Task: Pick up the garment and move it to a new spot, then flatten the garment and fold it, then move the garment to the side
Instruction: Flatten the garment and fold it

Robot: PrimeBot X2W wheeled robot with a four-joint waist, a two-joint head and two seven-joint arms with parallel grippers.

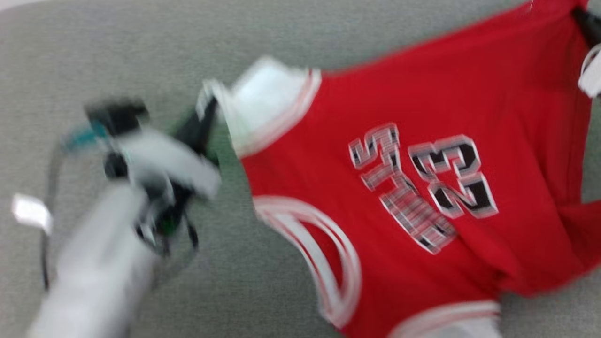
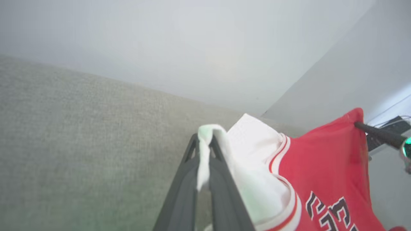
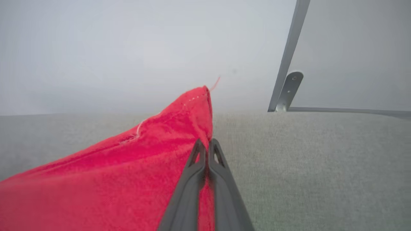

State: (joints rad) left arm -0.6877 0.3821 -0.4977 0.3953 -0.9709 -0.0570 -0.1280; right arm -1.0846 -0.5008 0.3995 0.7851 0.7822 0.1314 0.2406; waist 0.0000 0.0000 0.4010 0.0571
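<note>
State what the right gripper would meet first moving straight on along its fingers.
The garment corner the right gripper grips juts past its tips; beyond that, probably the grey cloth surface, though depth is unclear.

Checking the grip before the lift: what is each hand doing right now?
Left hand: closed on the shirt, white sleeve.
Right hand: closed on the shirt's red edge.
</note>
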